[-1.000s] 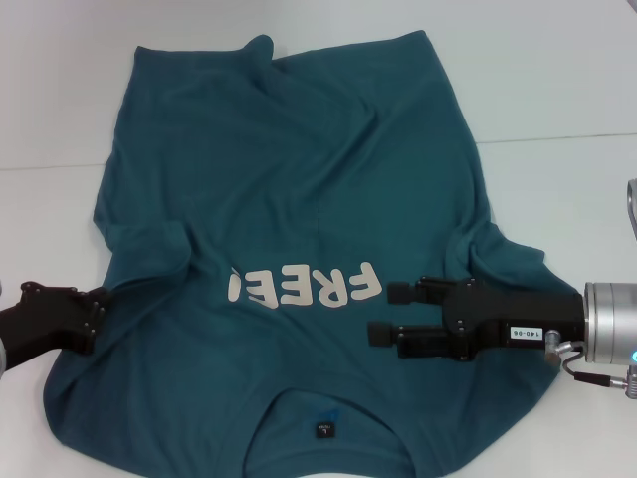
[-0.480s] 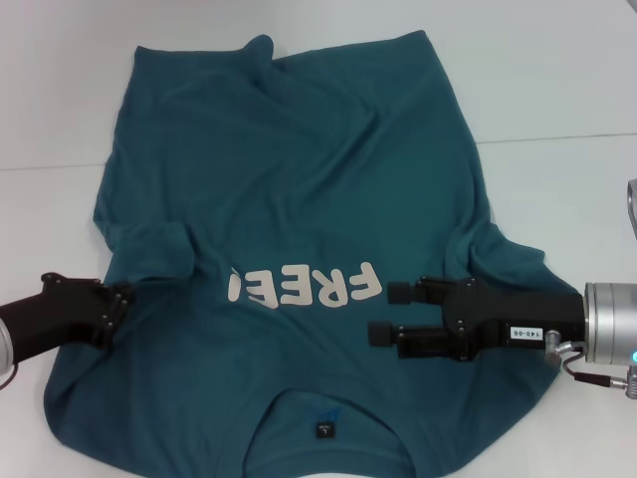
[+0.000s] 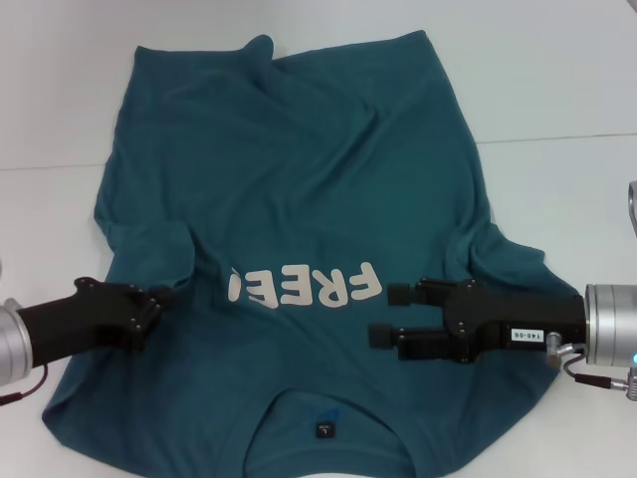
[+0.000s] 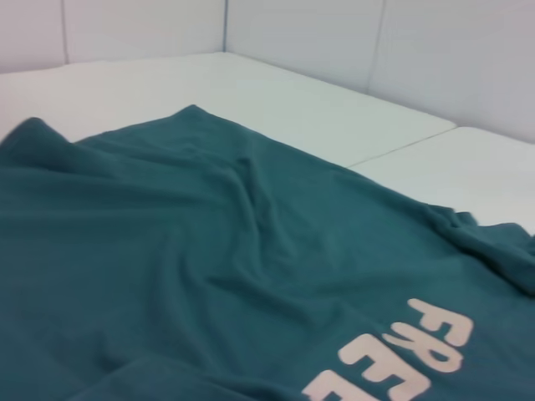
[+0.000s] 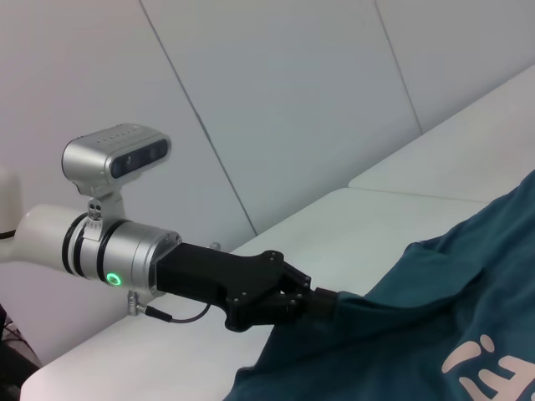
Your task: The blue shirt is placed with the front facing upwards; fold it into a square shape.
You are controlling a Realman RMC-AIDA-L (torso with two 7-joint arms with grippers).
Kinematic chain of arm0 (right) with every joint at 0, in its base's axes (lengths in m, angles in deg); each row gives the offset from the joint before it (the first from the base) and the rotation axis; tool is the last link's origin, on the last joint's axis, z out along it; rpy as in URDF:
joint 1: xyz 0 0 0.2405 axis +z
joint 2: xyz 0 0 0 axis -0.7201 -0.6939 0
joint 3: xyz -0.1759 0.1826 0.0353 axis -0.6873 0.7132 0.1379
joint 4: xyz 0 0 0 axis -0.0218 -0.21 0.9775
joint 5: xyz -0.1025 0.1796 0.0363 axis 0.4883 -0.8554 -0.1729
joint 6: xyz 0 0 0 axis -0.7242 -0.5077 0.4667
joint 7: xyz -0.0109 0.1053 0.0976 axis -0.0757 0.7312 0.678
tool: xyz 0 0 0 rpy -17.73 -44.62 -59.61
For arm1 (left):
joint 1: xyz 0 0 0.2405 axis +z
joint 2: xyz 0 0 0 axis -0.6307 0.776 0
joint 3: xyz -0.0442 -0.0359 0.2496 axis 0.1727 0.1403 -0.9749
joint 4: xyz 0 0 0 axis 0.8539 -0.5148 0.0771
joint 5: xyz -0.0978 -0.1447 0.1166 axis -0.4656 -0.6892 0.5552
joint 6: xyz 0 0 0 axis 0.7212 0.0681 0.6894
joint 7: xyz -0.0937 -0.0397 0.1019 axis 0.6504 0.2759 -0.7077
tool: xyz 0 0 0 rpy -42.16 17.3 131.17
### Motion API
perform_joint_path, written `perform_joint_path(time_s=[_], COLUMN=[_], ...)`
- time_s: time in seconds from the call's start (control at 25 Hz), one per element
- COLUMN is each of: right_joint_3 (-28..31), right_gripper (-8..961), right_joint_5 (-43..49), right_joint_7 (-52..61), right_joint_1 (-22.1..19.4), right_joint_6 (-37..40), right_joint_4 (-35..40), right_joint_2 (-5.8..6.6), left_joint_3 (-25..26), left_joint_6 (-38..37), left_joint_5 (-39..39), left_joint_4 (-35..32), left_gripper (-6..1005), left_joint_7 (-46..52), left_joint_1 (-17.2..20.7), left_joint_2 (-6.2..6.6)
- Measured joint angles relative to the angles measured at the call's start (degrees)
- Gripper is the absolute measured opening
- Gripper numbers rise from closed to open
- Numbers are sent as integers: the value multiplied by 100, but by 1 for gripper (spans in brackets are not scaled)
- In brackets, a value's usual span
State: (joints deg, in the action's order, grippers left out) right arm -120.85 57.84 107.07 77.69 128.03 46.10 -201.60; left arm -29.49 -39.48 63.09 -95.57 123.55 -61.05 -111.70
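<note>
Head view: right gripper [image 3: 383, 313] open over blue shirt [image 3: 299, 179]; left gripper [image 3: 154, 304] grips its sleeve.

One blue shirt [image 3: 299, 199], four cream letters [image 3: 304, 286] on chest, one neck label [image 3: 322, 429]. Two grippers: left gripper [image 3: 149, 304], right gripper [image 3: 383, 314]. One table [image 3: 557, 80].
</note>
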Motion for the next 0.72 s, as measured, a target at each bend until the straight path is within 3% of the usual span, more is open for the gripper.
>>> perform_joint_path(time_s=[0.6, 0.72], right_joint_3=[-20, -13], right_gripper=[886, 885], right_joint_5=[0, 0], right_joint_7=[0, 0], right_joint_1=[-3, -6], right_joint_6=[-6, -3], right_joint_4=[0, 0], right_joint_2=[0, 0], left_joint_3=[-444, -505], left_joint_6=[-38, -49], left_joint_5=[-3, -7], left_joint_4=[602, 616], left_gripper=[42, 148], left_joint_7=[144, 146], left_joint_1=[-283, -288], left_joint_2=[17, 17])
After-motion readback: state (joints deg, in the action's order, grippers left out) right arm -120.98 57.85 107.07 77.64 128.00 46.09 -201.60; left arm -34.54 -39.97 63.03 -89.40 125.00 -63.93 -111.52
